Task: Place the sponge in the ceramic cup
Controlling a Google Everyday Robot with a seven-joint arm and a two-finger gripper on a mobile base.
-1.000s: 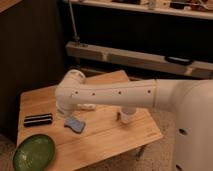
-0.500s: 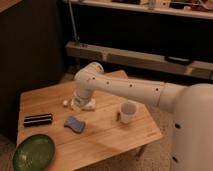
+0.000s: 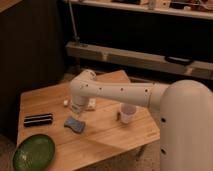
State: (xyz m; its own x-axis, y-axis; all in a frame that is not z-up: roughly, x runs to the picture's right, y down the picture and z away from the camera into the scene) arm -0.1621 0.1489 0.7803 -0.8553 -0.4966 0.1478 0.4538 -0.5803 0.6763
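The blue sponge (image 3: 74,123) lies flat on the wooden table (image 3: 107,142), left of centre. To its right, a short way off, the white ceramic cup (image 3: 128,114) stands upright with its handle on the left. My white arm reaches in from the right and bends down at the elbow. The gripper (image 3: 77,112) hangs just above the sponge's far edge.
A black rectangular bar (image 3: 38,120) lies left of the sponge. A green round bowl (image 3: 34,152) sits at the table's front left corner. A white flat box (image 3: 90,104) lies behind the arm, partly hidden. Dark shelving stands beyond the table.
The arm has come down in front of the cup, whose top is now hidden. Over the last half second the gripper has come down and slightly left toward the sponge.
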